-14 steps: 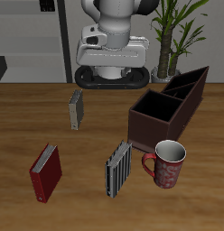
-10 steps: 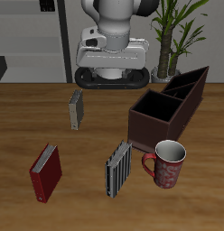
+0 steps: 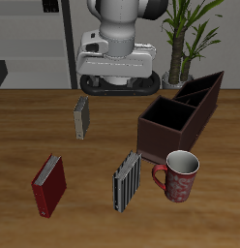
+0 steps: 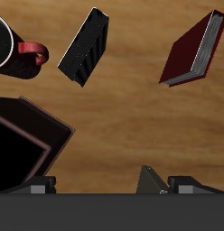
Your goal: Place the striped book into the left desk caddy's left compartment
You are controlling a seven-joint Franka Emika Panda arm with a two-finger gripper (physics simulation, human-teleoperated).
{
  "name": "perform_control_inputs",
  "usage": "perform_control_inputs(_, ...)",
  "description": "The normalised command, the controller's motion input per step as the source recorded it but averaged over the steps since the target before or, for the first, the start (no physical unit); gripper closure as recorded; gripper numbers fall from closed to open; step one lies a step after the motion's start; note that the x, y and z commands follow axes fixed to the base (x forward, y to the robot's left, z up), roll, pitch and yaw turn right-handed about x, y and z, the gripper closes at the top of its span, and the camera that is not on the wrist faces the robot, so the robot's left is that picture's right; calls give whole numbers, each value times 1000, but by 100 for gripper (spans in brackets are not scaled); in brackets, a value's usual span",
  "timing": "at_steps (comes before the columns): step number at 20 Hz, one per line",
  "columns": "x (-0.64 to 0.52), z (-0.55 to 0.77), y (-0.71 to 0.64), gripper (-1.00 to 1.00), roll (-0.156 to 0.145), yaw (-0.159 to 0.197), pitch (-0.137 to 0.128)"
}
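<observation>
The striped book [image 3: 128, 180] stands upright near the table's front edge, beside the mug; it also shows in the wrist view [image 4: 85, 45]. One maroon-brown caddy with several compartments stands on the table. One end of the desk caddy [image 3: 203, 93] is farther back, by the plant. The other end [image 3: 168, 124] is nearer the book, and one of its corners shows in the wrist view [image 4: 28, 140]. My gripper [image 3: 117, 70] hangs high at the table's back, well away from the book. In the wrist view my gripper [image 4: 114, 185] has its fingers wide apart and holds nothing.
A red book [image 3: 49, 184] stands near the front edge, also in the wrist view [image 4: 191, 50]. A small plain grey book [image 3: 81, 116] stands farther back. A red-patterned mug [image 3: 178, 176] stands in front of the caddy. A potted plant [image 3: 185, 39] is behind the caddy.
The arm has shifted very slightly at the back. Nothing on the table has moved.
</observation>
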Motion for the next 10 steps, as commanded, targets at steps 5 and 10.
perform_control_inputs(5, 244, 82, -40, -100, 25, 4, -7)
perform_control_inputs(10, 421, 94, -18, -100, 61, 6, -19)
